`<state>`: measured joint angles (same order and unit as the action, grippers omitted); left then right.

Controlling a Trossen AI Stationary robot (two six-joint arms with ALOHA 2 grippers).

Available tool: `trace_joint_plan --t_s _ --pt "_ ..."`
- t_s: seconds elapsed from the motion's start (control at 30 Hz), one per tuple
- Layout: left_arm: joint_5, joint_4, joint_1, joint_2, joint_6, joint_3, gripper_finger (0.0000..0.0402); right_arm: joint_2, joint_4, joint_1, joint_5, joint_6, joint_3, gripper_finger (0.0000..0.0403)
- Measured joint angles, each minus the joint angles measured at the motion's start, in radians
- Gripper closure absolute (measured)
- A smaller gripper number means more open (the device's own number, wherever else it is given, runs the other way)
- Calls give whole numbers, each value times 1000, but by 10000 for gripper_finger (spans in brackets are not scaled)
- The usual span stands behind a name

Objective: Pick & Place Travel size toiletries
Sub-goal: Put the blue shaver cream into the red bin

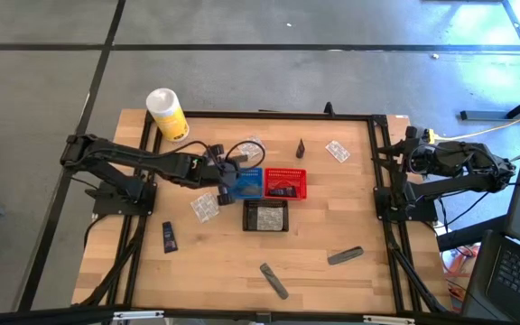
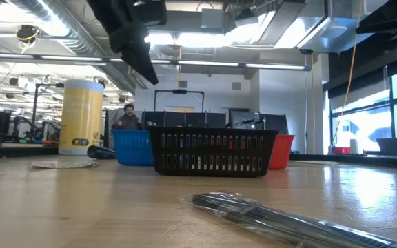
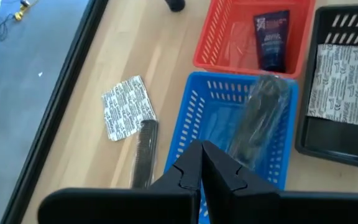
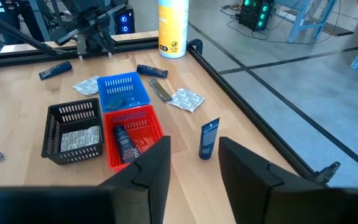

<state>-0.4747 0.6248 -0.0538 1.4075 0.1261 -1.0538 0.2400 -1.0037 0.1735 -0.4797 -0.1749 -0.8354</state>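
My left gripper (image 3: 202,149) is shut and holds nothing. It hovers over the near-left rim of the blue basket (image 3: 194,112), also seen in the high view (image 1: 227,183). A dark comb in clear wrap (image 3: 258,118) lies on that basket's floor. The red basket (image 3: 216,37) holds a navy tube (image 3: 271,40). In the black basket (image 3: 328,140) lies a printed packet (image 3: 347,78). Another packet (image 3: 126,107) and a dark slim piece (image 3: 145,152) lie on the table beside the blue basket. My right gripper (image 4: 194,165) waits open, high at the table's right edge.
A white-and-yellow canister (image 1: 166,113) stands at the far left. Loose on the wood lie two navy tubes (image 1: 168,236), two wrapped combs (image 1: 274,280) (image 1: 345,255), two more packets and an upright navy tube (image 4: 209,138). A person sits beyond the table (image 2: 126,117).
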Motion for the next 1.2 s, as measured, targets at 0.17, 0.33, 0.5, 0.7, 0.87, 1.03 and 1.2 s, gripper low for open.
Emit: trace_joint_plan --t_s 0.17,0.33,0.5,0.7,0.87,1.03,1.2 --pt "3 -44 -1 -2 -2 0 400 0 0 0 0 0 0 267" --pt "12 -54 0 -4 -6 0 383 0 0 0 0 0 0 257" --pt "34 -78 -6 -4 -25 0 329 0 0 0 0 0 0 246" --pt "65 -82 -5 -4 -36 0 262 0 0 0 0 0 0 233" --pt "73 -82 -6 -4 -51 0 245 0 0 0 0 0 0 223" --pt "72 -96 -6 -4 -51 0 251 0 0 0 0 0 0 215" --pt "76 -124 -6 -4 -51 0 256 0 0 0 0 0 0 209"
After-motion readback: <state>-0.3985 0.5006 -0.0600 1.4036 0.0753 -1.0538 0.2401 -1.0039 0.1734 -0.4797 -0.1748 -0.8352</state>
